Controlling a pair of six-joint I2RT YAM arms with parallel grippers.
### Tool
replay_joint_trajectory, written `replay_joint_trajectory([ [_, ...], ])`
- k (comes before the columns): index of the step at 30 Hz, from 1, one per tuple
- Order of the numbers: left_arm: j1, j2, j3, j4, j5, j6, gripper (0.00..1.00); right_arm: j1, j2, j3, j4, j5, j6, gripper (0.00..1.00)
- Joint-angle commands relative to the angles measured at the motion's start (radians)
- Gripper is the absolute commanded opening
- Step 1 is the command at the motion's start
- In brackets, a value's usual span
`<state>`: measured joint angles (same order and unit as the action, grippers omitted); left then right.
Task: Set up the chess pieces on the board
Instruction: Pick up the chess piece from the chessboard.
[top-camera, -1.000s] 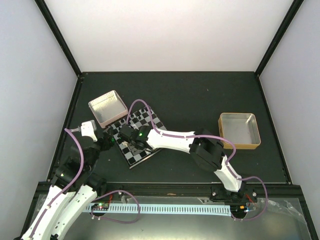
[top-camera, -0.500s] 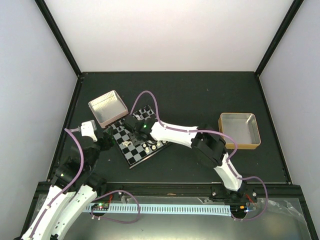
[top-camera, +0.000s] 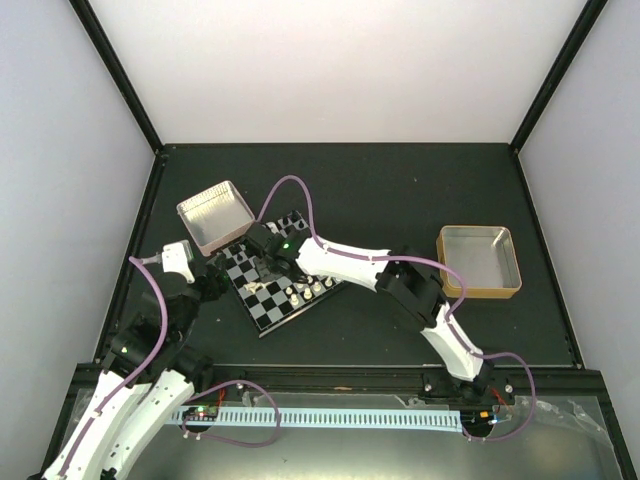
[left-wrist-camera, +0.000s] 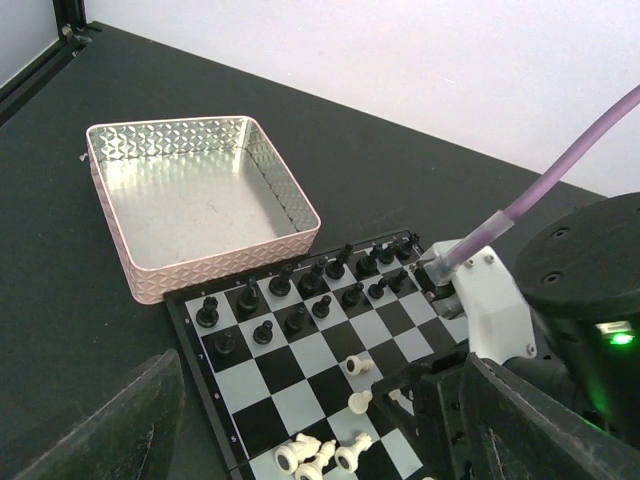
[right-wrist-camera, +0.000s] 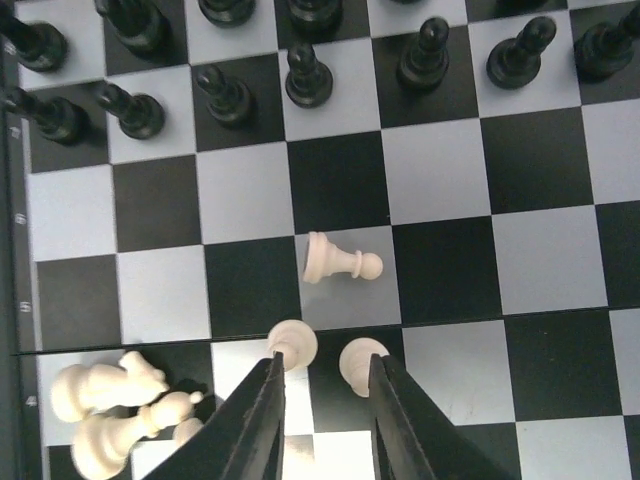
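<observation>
I see the board (top-camera: 262, 312), black and light-grey checks with a thin black rim, lying skewed, and the cream-white chess pieces (right-wrist-camera: 105, 400) unsorted on it: one pawn (right-wrist-camera: 340, 262) toppled mid-board, two standing just beside it, several heaped at the edge.

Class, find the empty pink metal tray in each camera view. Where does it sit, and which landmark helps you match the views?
Top external: the pink tray lies left of centre, by the board's far corner.
Left wrist: the tray fills the upper left, just beyond the board.
Right wrist: not in view.
Shared landmark: the board, with its black pieces on the tray's side.
</observation>
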<state>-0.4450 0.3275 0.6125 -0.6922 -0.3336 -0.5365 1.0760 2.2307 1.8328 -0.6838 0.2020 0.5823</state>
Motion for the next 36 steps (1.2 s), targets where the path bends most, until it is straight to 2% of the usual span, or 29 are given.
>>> replay_joint_trajectory([
  [1,-0.001,0.006,0.001,-0.006,-0.015,-0.008,0.77,-0.006,0.036,0.035,-0.036,0.037,0.005,0.24],
  [13,-0.001,0.01,0.001,-0.003,-0.01,-0.007,0.77,-0.014,0.072,0.051,-0.046,0.073,0.009,0.22],
  [18,0.0,0.009,0.0,-0.004,-0.01,-0.007,0.77,-0.016,0.069,0.051,-0.044,0.084,0.003,0.12],
  [22,-0.001,0.01,0.0,-0.004,-0.009,-0.007,0.77,-0.017,0.011,-0.003,0.001,0.086,-0.008,0.08],
  [29,-0.001,0.008,0.0,-0.003,-0.008,-0.007,0.77,-0.003,-0.131,-0.124,0.032,0.068,-0.014,0.07],
  [36,-0.001,0.009,-0.001,-0.001,-0.008,-0.007,0.77,0.038,-0.2,-0.193,0.016,0.02,-0.029,0.08],
])
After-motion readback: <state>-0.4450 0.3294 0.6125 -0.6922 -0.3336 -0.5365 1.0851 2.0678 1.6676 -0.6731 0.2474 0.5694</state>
